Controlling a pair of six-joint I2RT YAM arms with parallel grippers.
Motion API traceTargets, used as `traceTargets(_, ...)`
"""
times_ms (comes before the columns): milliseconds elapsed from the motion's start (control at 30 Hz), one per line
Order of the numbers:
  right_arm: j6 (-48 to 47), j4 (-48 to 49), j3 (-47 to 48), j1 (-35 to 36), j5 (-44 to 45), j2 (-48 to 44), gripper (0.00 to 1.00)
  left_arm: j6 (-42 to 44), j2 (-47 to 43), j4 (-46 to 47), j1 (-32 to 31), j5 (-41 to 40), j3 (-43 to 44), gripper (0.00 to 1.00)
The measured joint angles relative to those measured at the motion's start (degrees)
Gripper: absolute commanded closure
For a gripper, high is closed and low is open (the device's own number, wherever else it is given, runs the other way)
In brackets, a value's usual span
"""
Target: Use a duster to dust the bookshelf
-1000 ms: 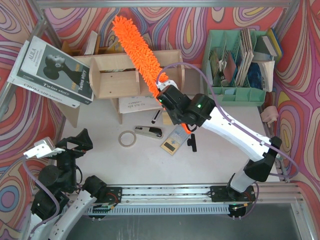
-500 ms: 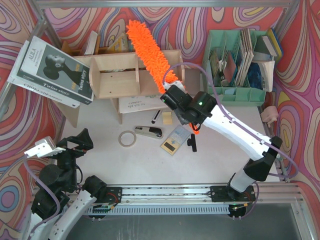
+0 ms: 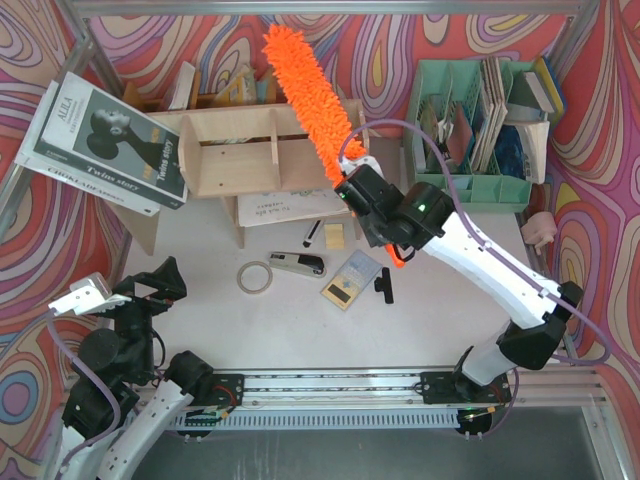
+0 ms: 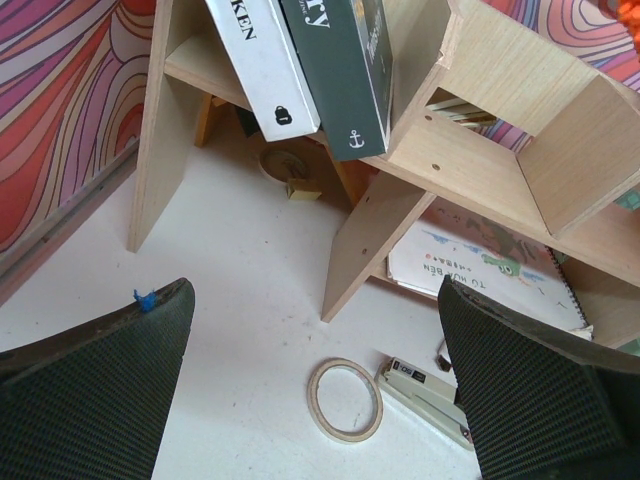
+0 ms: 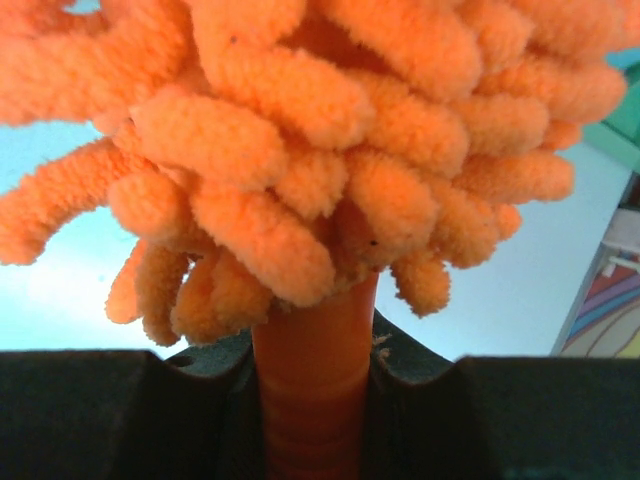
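The orange fluffy duster (image 3: pixel 307 88) slants up and to the left over the right part of the light plywood bookshelf (image 3: pixel 250 150), its tip past the shelf's back edge. My right gripper (image 3: pixel 352 188) is shut on the duster's orange handle (image 5: pixel 312 390), just below the fluffy head (image 5: pixel 300 140), which fills the right wrist view. The handle's end (image 3: pixel 392 256) sticks out behind the wrist. My left gripper (image 4: pixel 315 385) hangs open and empty near the table's front left, facing the bookshelf (image 4: pixel 480 130).
Books (image 3: pixel 100 140) lean in the shelf's left bay. A tape ring (image 3: pixel 254 277), a stapler (image 3: pixel 297 263), a small card (image 3: pixel 351 279) and a black clip (image 3: pixel 385 287) lie in front. A mint-green organiser (image 3: pixel 470 125) stands at the back right. A booklet (image 4: pixel 485 270) lies under the shelf.
The right arm has swung the duster rightward along the shelf's top, its tip moving from the back centre-left toward the centre. The left arm has not moved.
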Motion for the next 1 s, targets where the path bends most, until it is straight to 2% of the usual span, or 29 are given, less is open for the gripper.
traceTargets(300,-1.53,2.47,1.05,5.77,-1.57,1.33,1.0,0.0,0.0,0.0,0.0,-0.02,0.0,0.02)
traceTargets(700,0.24,1.46,-0.59,5.53,2.19,2.32,1.0,-0.2,0.0,-0.02,0.0,-0.02,-0.02,0.01)
traceTargets(1000,2.16,-0.96,-2.05,1.57,4.42,2.19,1.0,-0.35,0.0,-0.04,0.0,-0.02,0.0,0.02)
